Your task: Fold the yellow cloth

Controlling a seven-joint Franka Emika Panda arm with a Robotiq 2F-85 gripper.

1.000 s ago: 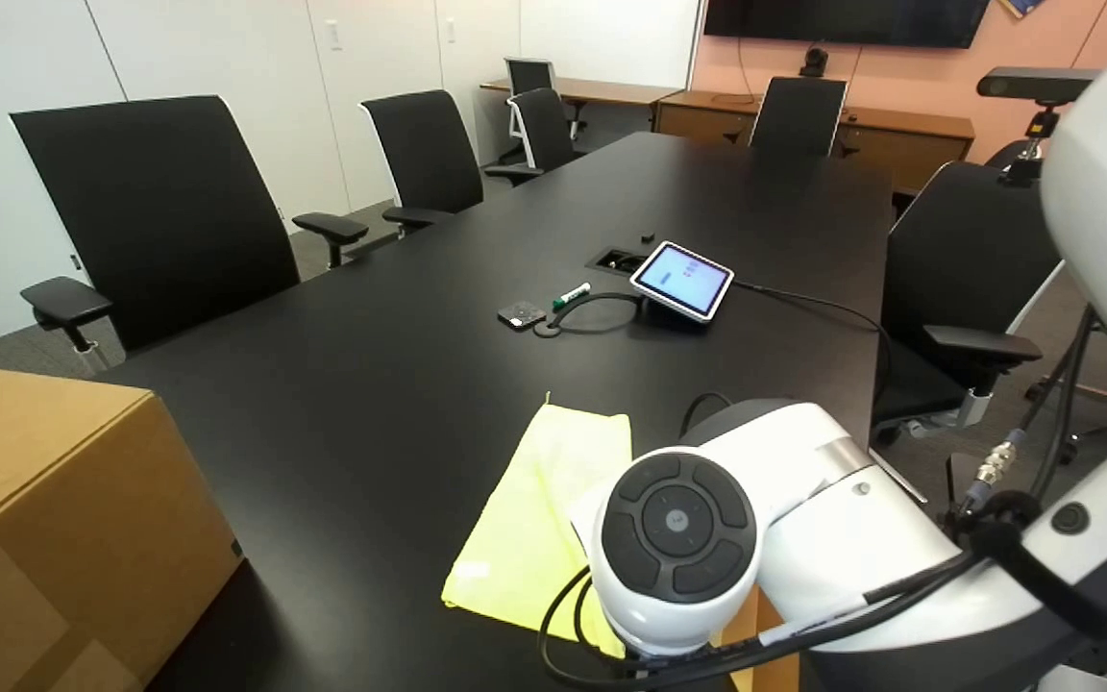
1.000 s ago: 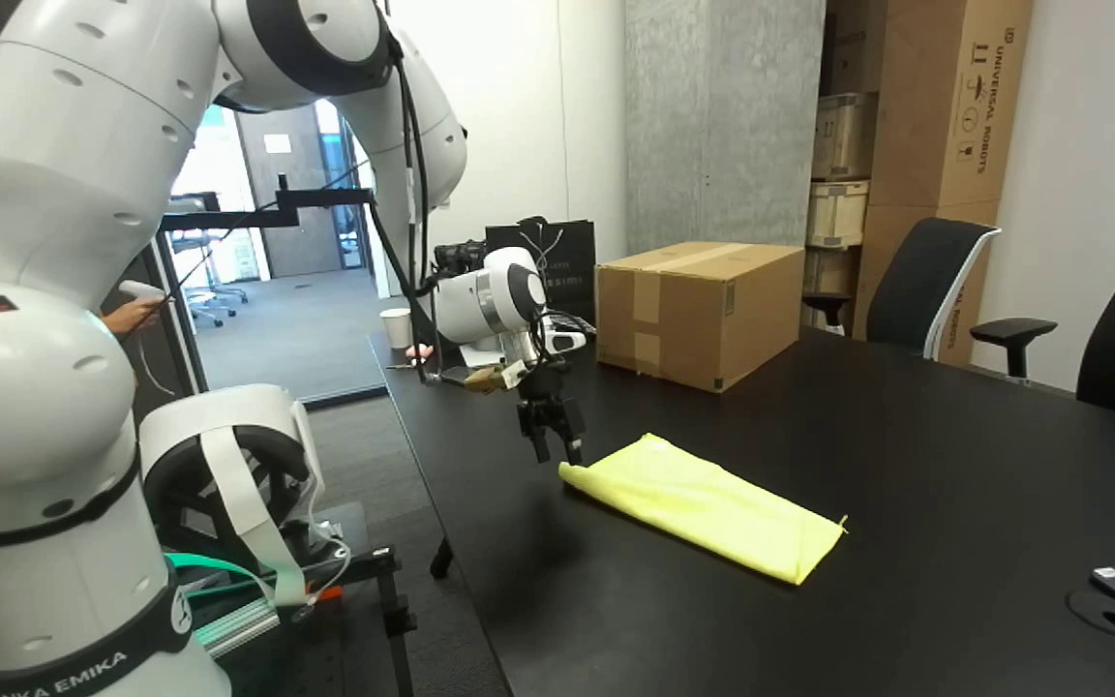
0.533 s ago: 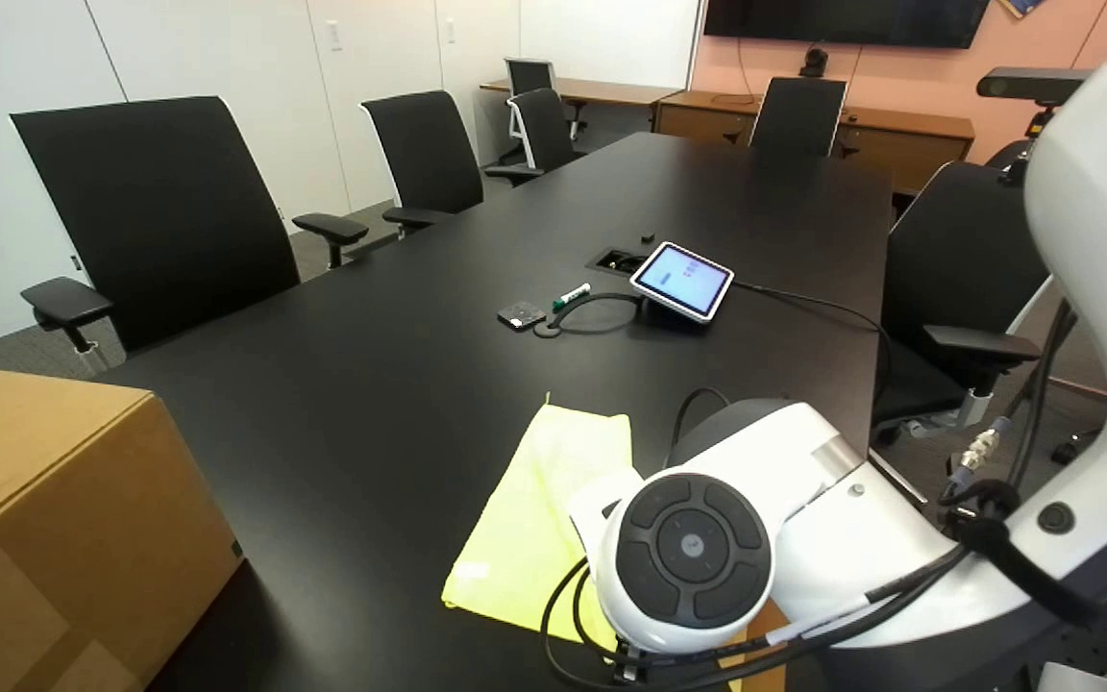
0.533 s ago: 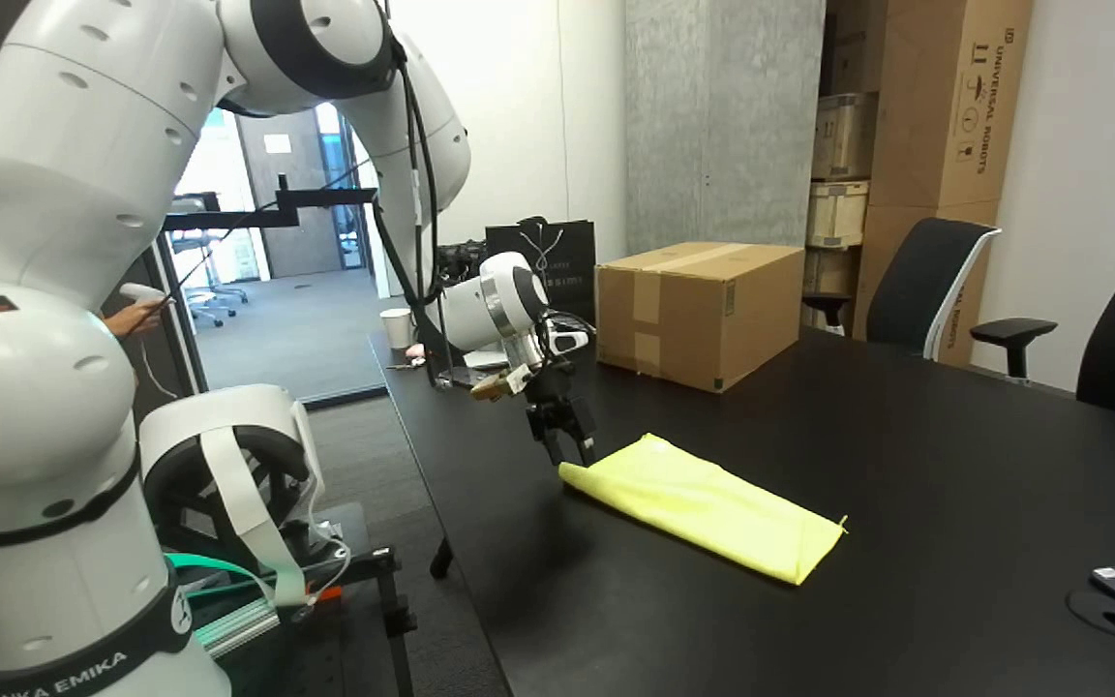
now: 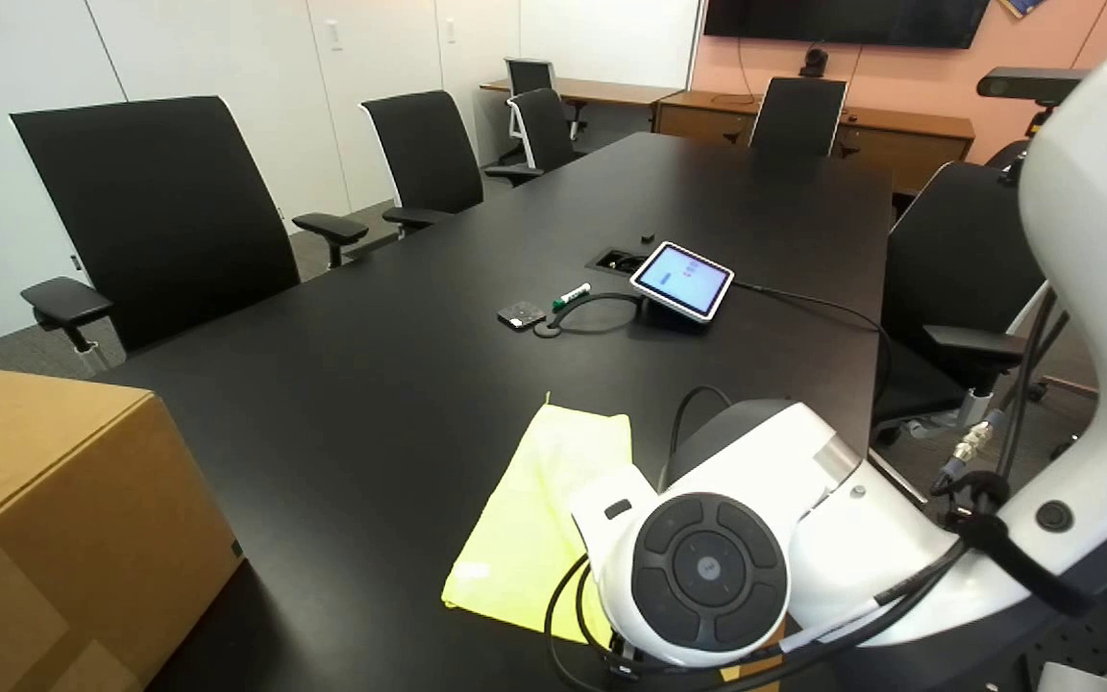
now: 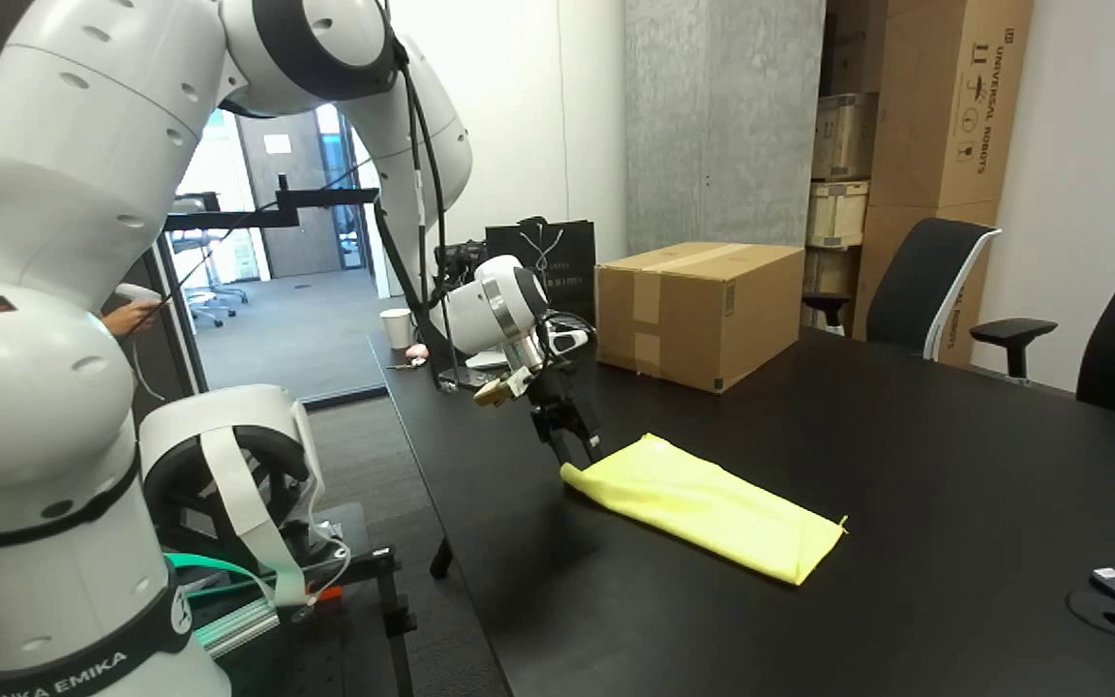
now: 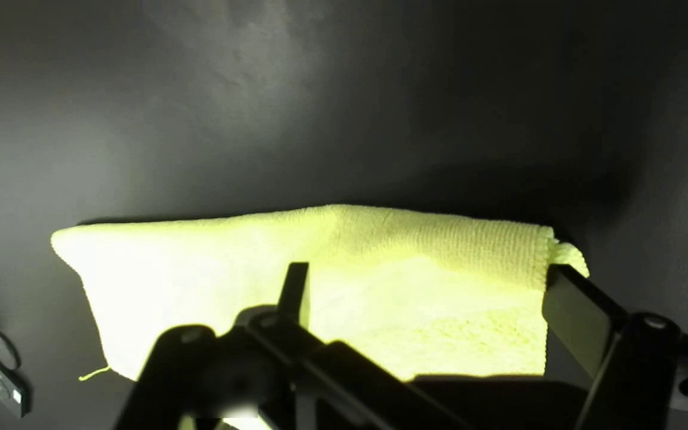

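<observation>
The yellow cloth lies on the black table as a narrow folded strip, and it also shows in an exterior view. Its near end curls up slightly. In the wrist view the cloth has a rolled, ribbed long edge, with a small flap sticking out at its right end. My gripper is tilted and open, low at the cloth's near end. In the wrist view the gripper has its fingers wide apart over the cloth, the right finger at the cloth's end edge. I cannot tell whether the fingertips touch it.
A large cardboard box stands on the table beyond the cloth; it also shows in an exterior view. A tablet, a marker and a small dark device lie farther along the table. Chairs stand around it.
My gripper has tilted and moved slightly toward the cloth's near end, its fingertips shifting right in an exterior view. It stays open. The cloth lies nearly the same.
</observation>
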